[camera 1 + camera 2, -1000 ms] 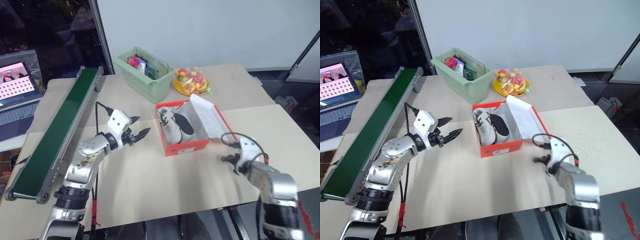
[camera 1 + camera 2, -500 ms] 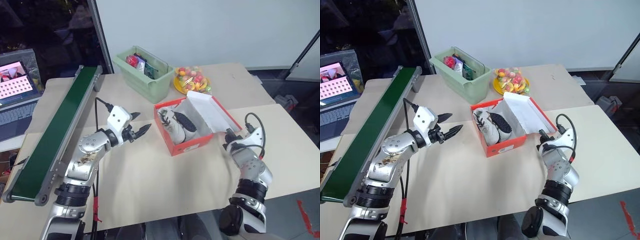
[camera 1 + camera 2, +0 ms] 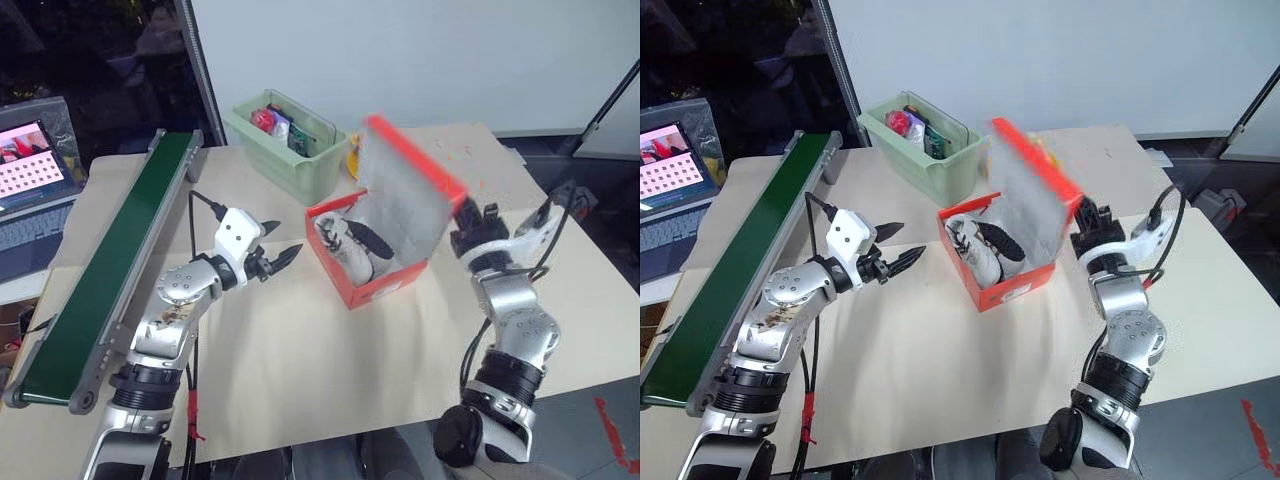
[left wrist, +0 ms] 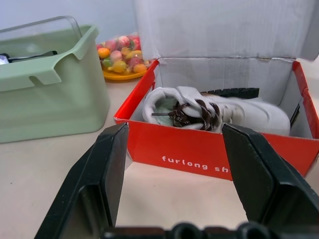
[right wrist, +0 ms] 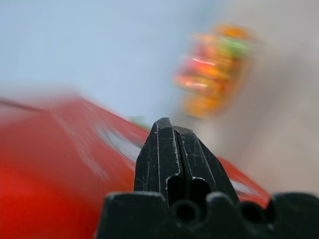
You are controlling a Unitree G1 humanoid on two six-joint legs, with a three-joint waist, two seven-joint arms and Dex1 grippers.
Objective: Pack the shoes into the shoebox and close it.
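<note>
with its jaws closed, the right gripper (image 3: pixel 1092 216) pushes the lid (image 3: pixel 405 195) from behind; best to keep pressing it over toward the left gripper (image 3: pixel 277 260), whose jaws stand open and empty, facing the box (image 4: pixel 209 159) just ahead. both shoes (image 4: pixel 219 109) lie inside it. the bin (image 4: pixel 45 94) beside holds small items.
</note>
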